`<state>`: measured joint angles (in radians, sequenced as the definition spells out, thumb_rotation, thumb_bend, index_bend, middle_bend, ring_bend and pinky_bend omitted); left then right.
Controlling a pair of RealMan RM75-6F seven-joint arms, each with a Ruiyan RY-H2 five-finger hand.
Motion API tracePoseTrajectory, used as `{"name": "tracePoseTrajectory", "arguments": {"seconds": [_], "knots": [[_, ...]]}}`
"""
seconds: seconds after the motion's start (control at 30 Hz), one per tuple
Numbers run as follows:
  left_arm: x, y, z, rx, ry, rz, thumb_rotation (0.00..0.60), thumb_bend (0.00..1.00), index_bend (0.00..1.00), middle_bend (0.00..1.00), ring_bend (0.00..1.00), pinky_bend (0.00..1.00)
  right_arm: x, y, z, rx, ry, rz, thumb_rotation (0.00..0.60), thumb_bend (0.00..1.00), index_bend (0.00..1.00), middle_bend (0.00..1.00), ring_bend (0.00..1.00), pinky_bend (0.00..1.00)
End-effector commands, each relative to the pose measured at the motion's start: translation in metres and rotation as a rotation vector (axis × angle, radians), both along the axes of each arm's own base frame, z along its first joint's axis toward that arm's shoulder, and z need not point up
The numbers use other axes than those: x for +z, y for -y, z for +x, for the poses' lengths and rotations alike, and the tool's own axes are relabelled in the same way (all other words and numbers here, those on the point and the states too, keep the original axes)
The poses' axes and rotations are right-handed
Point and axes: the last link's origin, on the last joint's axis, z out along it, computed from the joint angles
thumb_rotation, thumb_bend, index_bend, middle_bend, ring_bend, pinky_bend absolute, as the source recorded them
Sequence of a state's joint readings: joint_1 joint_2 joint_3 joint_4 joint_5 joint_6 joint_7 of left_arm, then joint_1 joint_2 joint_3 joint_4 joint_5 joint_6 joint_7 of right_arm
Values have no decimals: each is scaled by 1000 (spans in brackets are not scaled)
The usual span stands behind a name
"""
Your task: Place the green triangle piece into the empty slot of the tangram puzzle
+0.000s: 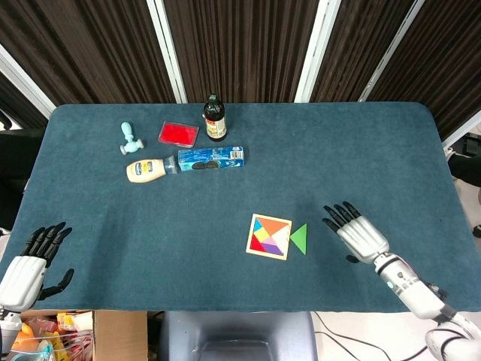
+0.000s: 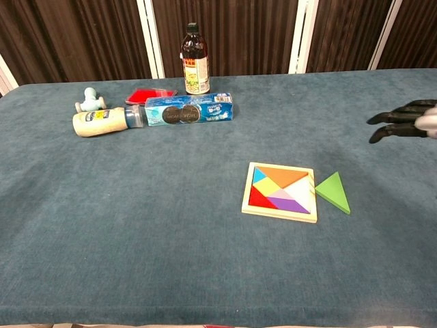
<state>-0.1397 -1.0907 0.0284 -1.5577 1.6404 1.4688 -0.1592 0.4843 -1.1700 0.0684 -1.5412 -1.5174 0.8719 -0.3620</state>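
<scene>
The green triangle piece (image 1: 299, 239) (image 2: 333, 192) lies flat on the blue cloth, touching the right edge of the square tangram puzzle (image 1: 269, 236) (image 2: 281, 190). The puzzle's wooden tray holds coloured pieces, with a pale empty slot on its right side. My right hand (image 1: 359, 235) (image 2: 404, 121) hovers open, fingers spread, to the right of the triangle and apart from it. My left hand (image 1: 28, 265) rests open at the table's near left corner, far from the puzzle; it shows only in the head view.
At the back left stand a dark bottle (image 1: 215, 119), a red flat box (image 1: 178, 134), a blue biscuit pack (image 1: 210, 159), a lying mayonnaise bottle (image 1: 148, 169) and a pale blue toy (image 1: 130, 138). A cardboard box (image 1: 68, 335) sits below the table's near left edge.
</scene>
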Motion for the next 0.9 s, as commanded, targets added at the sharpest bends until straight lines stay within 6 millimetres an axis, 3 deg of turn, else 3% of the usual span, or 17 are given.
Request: {"name": "tracePoseTrajectory", "arguments": {"seconds": [0.03,0.13,0.37,0.9], "knots": [[1,2,0,-2,-1,5,600,413,0,0,0,30,-15,14,11,8,-30,23,600,268,337,0,0,0],[4,3,-1,-2,4,12,600,413,0,0,0,30,-29,29,23,5,-32,24,600,287,358,0,0,0],[6,4,-2,-4,5,21,600,412,0,0,0,30,-48,34,34,29,-49,35,600,343,395,0,0,0],[8,3,-3,1,11,24,600,413,0,0,0,31,-79,43,41,39,-93,75,600,396,426,0,0,0]]}}
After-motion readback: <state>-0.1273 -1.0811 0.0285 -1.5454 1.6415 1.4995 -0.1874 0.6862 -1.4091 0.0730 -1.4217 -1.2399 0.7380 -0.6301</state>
